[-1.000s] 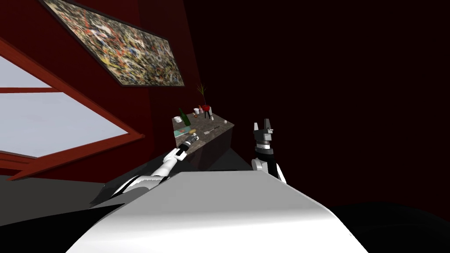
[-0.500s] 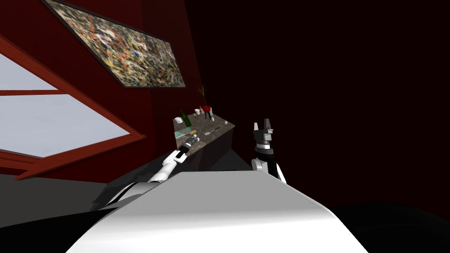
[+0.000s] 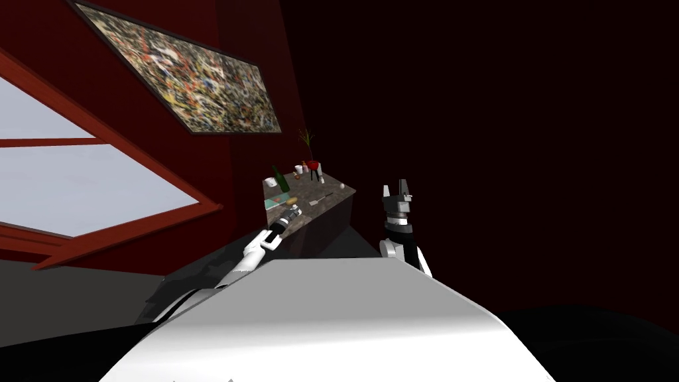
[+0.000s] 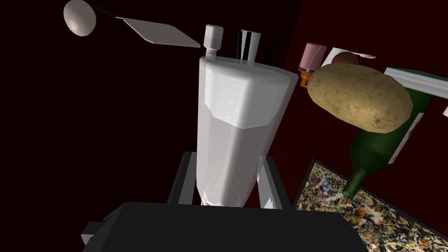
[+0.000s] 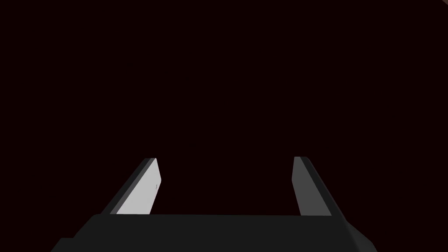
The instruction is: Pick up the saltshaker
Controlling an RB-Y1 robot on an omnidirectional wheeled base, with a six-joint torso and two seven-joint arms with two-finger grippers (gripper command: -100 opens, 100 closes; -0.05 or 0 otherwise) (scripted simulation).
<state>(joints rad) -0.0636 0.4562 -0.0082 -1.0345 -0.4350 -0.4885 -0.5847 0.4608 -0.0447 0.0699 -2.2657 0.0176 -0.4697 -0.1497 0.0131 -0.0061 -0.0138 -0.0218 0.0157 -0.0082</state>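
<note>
Hardly moved in the last second. Drifted slightly in the head view, but together with the painting (image 3: 179, 73) and the counter (image 3: 335, 199), so put down to the head's own move, not the arm's. Reaches with the left gripper (image 3: 292, 211) over the near end of the counter, clamped on the saltshaker (image 4: 238, 118), pressing both sides of its pale, tapered body near the narrow end. Looks past it to a potato (image 4: 361, 97), a green bottle (image 4: 385, 148), an egg (image 4: 79, 18) and a spatula (image 4: 159, 34), all apart from the grip. Cannot tell whether lifted clear of the counter yet. Judged as grasp made, lift barely begun or still to come. Calls for a straight rise, minding the potato close by. Holds the right gripper (image 3: 398, 192) up, off to the right of the counter, spread wide and carrying nothing.
</note>
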